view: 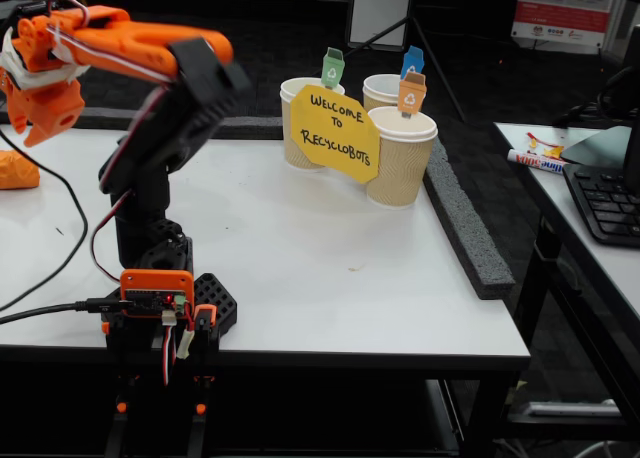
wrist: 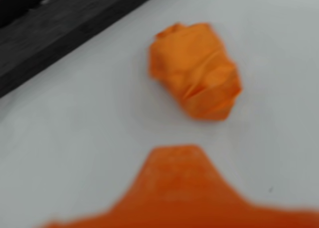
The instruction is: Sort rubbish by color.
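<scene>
while the arm reaches toward the left edge of the fixed view, the claw hangs above the white table, clear of the orange paper wad lying on the surface just below it. seen from the wrist, the wad sits near the table's dark edge strip, apart from one blurred orange finger; jaw opening cannot be judged, and nothing appears held. three paper cups stand behind a yellow sign at the far side.

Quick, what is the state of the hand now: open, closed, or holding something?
Hand: cannot be told; the orange wad lies free on the table.
</scene>
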